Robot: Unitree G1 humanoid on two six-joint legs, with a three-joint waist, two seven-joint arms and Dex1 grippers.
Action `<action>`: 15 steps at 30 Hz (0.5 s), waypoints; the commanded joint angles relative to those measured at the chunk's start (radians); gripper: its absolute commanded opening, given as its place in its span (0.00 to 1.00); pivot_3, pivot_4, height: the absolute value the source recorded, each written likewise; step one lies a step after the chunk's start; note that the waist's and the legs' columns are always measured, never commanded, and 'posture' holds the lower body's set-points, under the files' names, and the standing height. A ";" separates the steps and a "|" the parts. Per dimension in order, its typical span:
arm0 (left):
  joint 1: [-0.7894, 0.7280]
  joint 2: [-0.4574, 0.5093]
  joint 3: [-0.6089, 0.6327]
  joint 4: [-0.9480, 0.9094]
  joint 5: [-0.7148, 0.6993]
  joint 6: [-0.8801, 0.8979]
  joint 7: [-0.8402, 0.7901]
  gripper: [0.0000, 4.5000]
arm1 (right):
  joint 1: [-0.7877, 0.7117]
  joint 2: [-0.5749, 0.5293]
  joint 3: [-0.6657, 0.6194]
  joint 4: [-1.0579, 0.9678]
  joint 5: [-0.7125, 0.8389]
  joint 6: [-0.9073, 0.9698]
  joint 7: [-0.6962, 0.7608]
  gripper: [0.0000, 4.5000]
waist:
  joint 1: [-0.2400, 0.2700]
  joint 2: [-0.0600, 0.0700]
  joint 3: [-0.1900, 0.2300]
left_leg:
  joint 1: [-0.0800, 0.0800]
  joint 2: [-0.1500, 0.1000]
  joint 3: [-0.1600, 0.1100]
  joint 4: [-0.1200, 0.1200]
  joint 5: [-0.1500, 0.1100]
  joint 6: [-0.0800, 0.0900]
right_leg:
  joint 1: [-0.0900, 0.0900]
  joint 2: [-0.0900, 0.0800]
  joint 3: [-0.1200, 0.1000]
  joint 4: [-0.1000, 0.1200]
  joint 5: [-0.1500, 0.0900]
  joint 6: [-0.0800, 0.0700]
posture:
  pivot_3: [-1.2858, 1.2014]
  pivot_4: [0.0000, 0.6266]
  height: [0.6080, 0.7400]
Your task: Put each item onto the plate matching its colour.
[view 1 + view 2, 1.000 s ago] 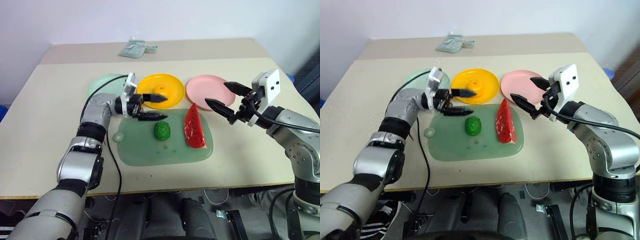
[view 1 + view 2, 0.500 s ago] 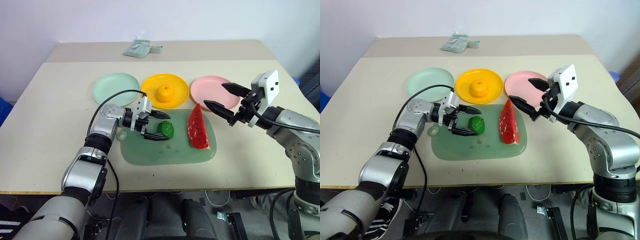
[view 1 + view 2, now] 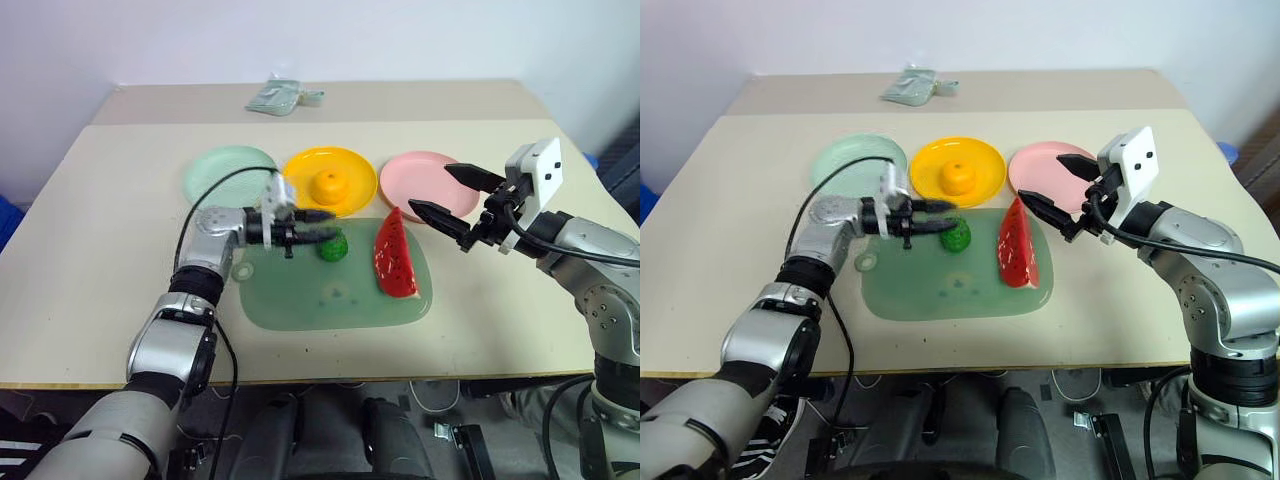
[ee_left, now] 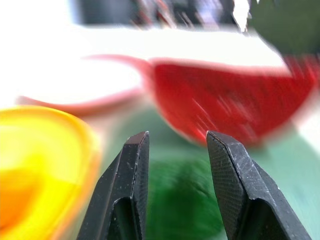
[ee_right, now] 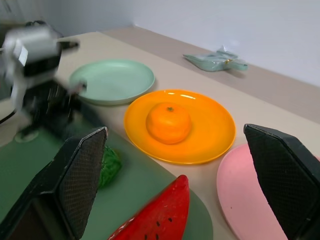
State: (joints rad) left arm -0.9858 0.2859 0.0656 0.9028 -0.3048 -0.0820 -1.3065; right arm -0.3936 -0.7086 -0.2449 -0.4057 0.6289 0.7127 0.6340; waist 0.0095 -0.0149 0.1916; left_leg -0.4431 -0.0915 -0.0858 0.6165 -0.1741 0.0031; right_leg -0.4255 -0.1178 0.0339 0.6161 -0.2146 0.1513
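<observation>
My left gripper [image 3: 322, 236] reaches in level from the left and is closing on the bumpy green ball [image 3: 335, 247], which sits between its fingers [image 4: 130, 170] over the translucent green tray [image 3: 330, 300]. The orange [image 3: 330, 185] rests on the yellow plate [image 3: 300, 170]. The red watermelon slice [image 3: 393, 255] lies on the tray's right side. The mint plate [image 3: 215, 165] and the pink plate [image 3: 410, 170] have nothing on them. My right gripper [image 3: 430, 188] hangs open just above the pink plate's near edge, with nothing in it.
A pale-green packet [image 3: 283, 95] lies at the back of the table. A black cable [image 3: 205, 195] loops from my left forearm over the mint plate's near rim. The table's near edge runs close below the tray.
My left gripper came from over the yellow plate down to the green ball and is closing on it. The ball has shifted slightly toward the yellow plate. The right arm has kept still.
</observation>
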 commanded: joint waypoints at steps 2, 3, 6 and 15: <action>-0.073 0.061 0.113 0.014 -0.050 0.003 0.135 0.42 | -0.017 -0.013 -0.013 -0.018 -0.002 -0.025 0.005 1.00 | -0.004 0.000 0.000 | 0.000 0.000 0.000 0.000 0.000 0.000 | 0.000 0.000 0.000 0.000 0.000 0.000 | 0.52 0.24 1.00; -0.079 0.069 0.120 0.030 -0.037 -0.009 0.169 0.42 | -0.019 -0.012 -0.011 -0.016 -0.003 -0.026 0.004 1.00 | -0.004 0.001 0.000 | 0.000 0.000 0.000 0.000 0.000 0.000 | 0.000 0.000 0.000 0.000 0.000 0.000 | 0.52 0.24 1.00; -0.092 0.103 0.149 0.100 0.000 -0.061 0.316 0.42 | -0.030 -0.005 -0.004 -0.011 -0.005 -0.031 0.006 1.00 | -0.001 0.001 0.000 | 0.001 0.000 0.000 0.000 0.000 0.000 | 0.000 0.000 0.000 0.000 0.000 0.000 | 0.52 0.24 1.00; 0.053 0.051 0.040 -0.143 -0.072 0.132 -0.036 0.60 | -0.043 -0.001 0.009 0.008 -0.013 -0.043 0.018 1.00 | 0.000 0.000 0.000 | 0.000 0.000 0.001 0.000 0.000 0.000 | 0.001 0.000 0.000 0.000 0.000 0.000 | 0.52 0.24 1.00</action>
State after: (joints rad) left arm -0.9282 0.3332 0.1220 0.8167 -0.3739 0.0432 -1.3138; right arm -0.4123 -0.7070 -0.2217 -0.3872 0.6115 0.6903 0.6468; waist 0.0097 -0.0146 0.1915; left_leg -0.4429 -0.0917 -0.0853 0.6166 -0.1740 0.0030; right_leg -0.4247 -0.1177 0.0339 0.6160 -0.2145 0.1512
